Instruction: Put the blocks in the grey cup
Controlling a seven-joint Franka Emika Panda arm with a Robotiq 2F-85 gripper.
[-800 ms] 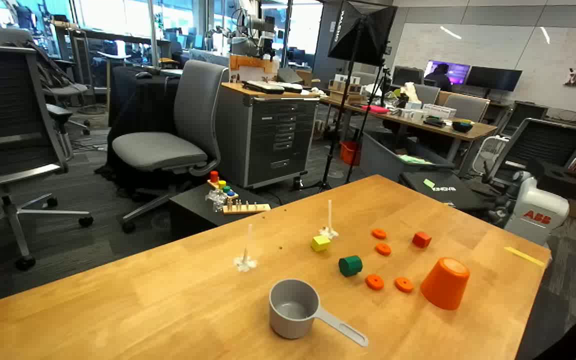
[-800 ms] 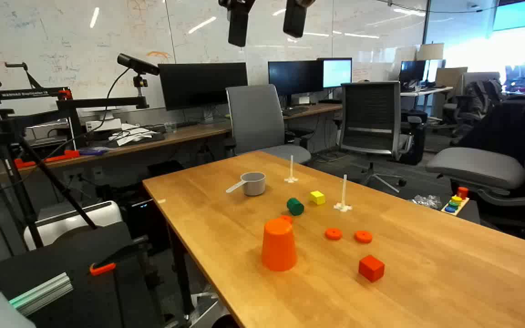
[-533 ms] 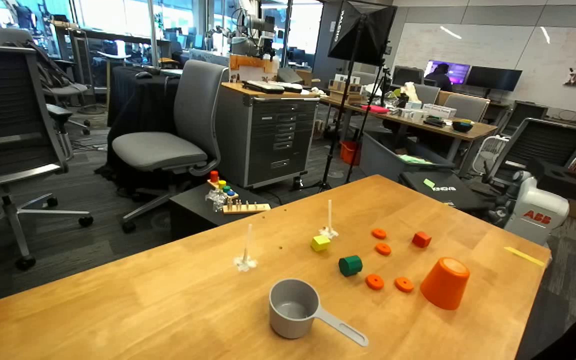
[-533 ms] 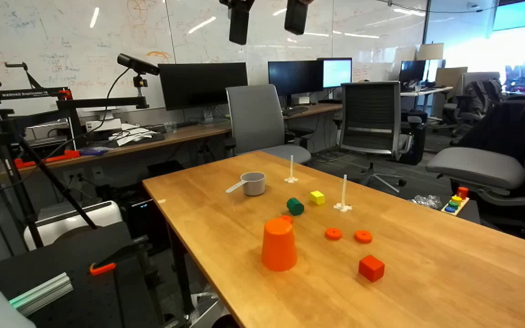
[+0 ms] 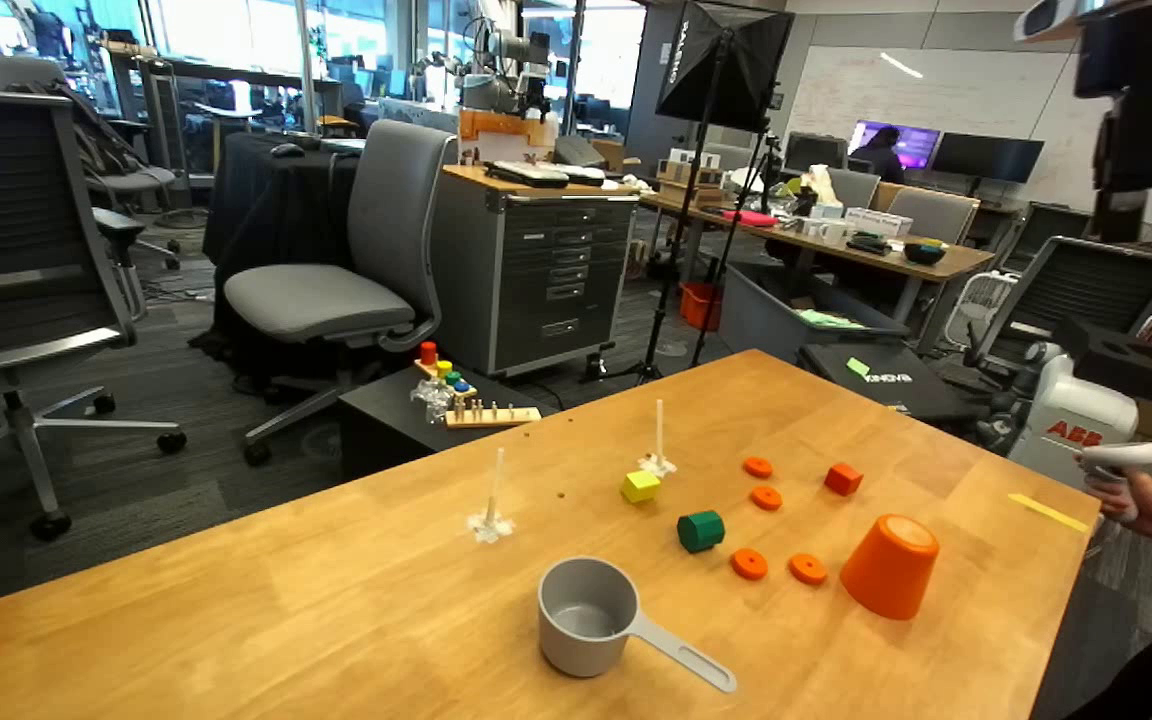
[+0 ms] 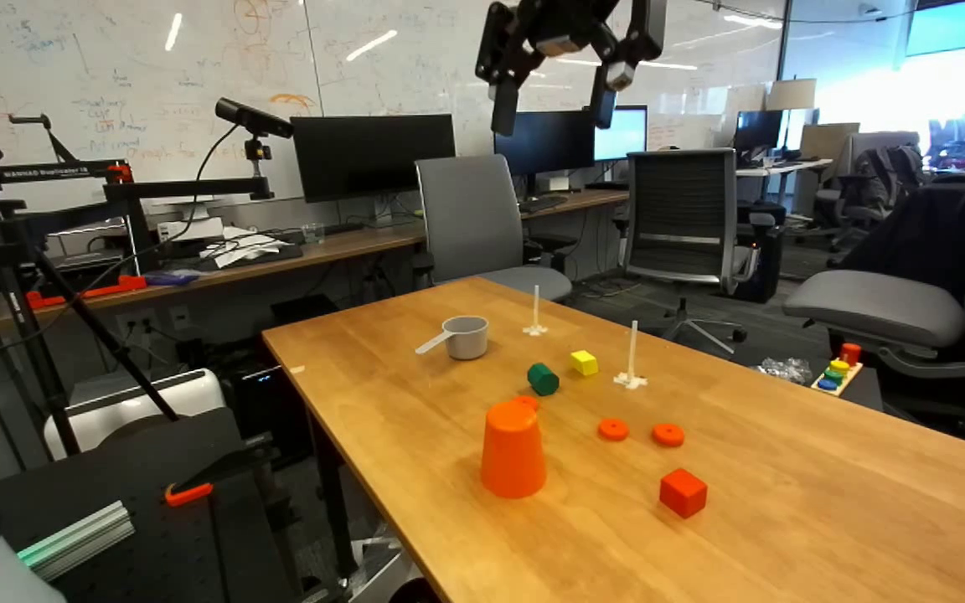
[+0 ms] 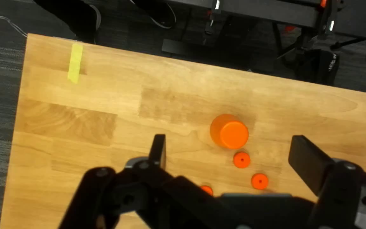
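The grey cup (image 5: 586, 625) stands upright on the table with its handle sticking out; it also shows in an exterior view (image 6: 467, 339). It looks empty. The green block (image 5: 701, 531) and the yellow block (image 5: 641, 486) lie near it. A red cube (image 5: 843, 479) and several flat orange discs (image 5: 749, 564) lie farther along. In the wrist view, some discs (image 7: 241, 160) show between the fingers; one is partly hidden by the gripper. My gripper (image 6: 554, 115) is open and empty, high above the table. The grey cup, green, yellow and red blocks are out of the wrist view.
A larger orange cup (image 5: 891, 567) stands upside down beside the discs. Two thin white pegs (image 5: 496, 490) (image 6: 632, 352) are fixed upright on the table. Yellow tape (image 7: 75, 63) marks a table corner. A person's hand with a white controller (image 5: 1121, 458) is beyond the table edge.
My gripper has come into sight at the top right of an exterior view, and moved right and lower in an exterior view. A hand with a controller has appeared. The blocks and cups have not moved.
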